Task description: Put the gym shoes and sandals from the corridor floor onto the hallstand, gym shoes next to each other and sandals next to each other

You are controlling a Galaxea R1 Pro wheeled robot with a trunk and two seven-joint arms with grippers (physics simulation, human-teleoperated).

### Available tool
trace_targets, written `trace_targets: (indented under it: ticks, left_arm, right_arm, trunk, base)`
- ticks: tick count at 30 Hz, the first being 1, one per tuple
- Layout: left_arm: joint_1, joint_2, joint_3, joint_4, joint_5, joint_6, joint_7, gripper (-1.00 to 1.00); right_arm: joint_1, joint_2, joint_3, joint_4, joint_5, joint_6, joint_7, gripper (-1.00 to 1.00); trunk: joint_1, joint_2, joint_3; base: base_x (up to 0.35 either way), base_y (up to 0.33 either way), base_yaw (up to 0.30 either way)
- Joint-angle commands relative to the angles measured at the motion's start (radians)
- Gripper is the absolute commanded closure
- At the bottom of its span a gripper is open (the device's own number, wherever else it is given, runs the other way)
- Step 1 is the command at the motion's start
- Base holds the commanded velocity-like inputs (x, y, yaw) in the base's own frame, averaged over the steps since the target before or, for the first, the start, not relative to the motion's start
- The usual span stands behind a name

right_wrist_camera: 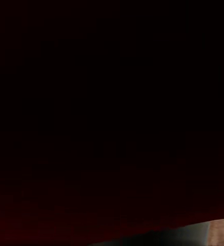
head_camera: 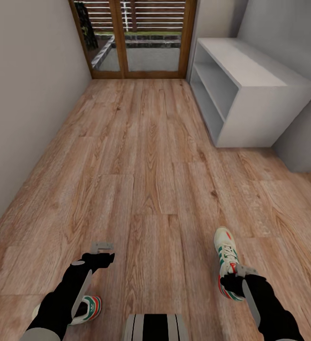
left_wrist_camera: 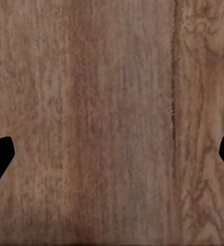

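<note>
Your floor (head_camera: 146, 156): wood planks run to glass door (head_camera: 134, 38). Rack (head_camera: 250, 94) at far right against wall, shelves bare. Right shoe (head_camera: 226, 258) on floor, your right gripper (head_camera: 236, 279) down on its heel; grip state can't tell. Left shoe (head_camera: 86, 310) on floor under your left arm. Left gripper (head_camera: 101, 253) spread wide over bare planks.
</note>
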State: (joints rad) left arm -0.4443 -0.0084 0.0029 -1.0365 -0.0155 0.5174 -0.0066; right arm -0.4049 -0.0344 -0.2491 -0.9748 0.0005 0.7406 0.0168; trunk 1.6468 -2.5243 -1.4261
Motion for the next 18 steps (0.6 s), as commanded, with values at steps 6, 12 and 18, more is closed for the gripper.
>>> trace_targets:
  ticks: [6,12,18]
  left_arm:
    - [0.01,0.002,0.001,-0.003,-0.017,-0.024,0.0,-1.0]
    - [0.031,0.002,0.0,-0.004,-0.021,-0.03,0.001,-1.0]
    - [0.032,0.002,0.0,-0.005,-0.021,-0.03,0.001,-1.0]
  right_arm:
    - [0.0,-0.001,0.001,-0.034,-0.001,-0.025,0.0,1.0]
    - [0.0,-0.001,0.0,-0.068,0.008,-0.058,0.0,1.0]
    - [0.0,0.0,0.0,-0.102,0.011,-0.092,0.0,1.0]
  trunk:
    - [0.0,0.0,0.0]
    - [0.0,0.0,0.0]
    - [0.0,0.0,0.0]
  base:
    - [0.0,0.0,0.0]
    - [0.0,0.0,0.0]
    - [0.0,0.0,0.0]
